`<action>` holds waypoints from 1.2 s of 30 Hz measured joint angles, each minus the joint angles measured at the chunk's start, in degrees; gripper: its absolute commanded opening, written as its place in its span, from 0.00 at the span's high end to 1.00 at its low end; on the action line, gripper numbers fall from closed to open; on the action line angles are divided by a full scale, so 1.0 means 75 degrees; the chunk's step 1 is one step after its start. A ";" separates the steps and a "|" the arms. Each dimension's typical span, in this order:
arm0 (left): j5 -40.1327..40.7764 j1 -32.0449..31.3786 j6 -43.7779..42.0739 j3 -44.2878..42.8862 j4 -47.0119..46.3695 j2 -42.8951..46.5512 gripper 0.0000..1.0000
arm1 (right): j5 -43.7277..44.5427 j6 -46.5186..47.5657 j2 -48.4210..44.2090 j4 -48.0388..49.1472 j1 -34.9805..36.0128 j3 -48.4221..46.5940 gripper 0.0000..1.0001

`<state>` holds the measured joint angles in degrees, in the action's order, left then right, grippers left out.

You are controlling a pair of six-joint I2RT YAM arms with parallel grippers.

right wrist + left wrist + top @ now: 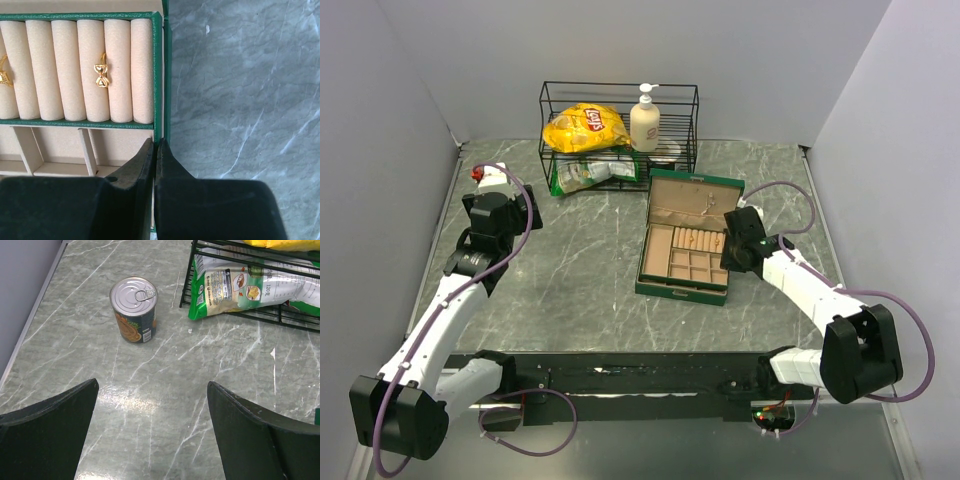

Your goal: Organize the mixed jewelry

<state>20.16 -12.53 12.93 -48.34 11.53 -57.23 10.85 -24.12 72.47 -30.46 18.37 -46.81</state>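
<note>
I see grey-green marbled tabletop (585, 275) carrying black wire rack (620, 84), open green jewelry box (680, 294), dark-labelled pull-tab tin can (134, 310).

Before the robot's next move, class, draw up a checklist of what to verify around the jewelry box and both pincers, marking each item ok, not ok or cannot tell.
1. Lid of the green jewelry box open: ok.
2. The gold bow ring seated between the ring rolls: ok.
3. The right pincer carrying a piece: not ok. It is shut with nothing visible between its tips, at the box's right wall.
4. The left pincer open and holding nothing: ok. It is above the table, near a can.
5. Loose jewelry outside the box: cannot tell.
</note>
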 measured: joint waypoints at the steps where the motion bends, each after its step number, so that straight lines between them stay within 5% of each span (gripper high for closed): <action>1: 0.0000 0.0000 0.0000 0.0000 0.0000 0.0000 0.04 | -0.0006 0.0000 0.0000 0.0000 0.0000 0.0000 1.00; 36: -0.0114 -0.0003 -0.0017 0.0000 0.0044 -0.0219 0.04 | -0.0335 0.0134 0.0268 -0.0184 -0.0006 -0.0154 1.00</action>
<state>19.31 -12.56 12.80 -48.34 11.86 -58.87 8.34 -23.11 74.48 -31.83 18.33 -47.97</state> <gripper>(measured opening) 0.964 0.025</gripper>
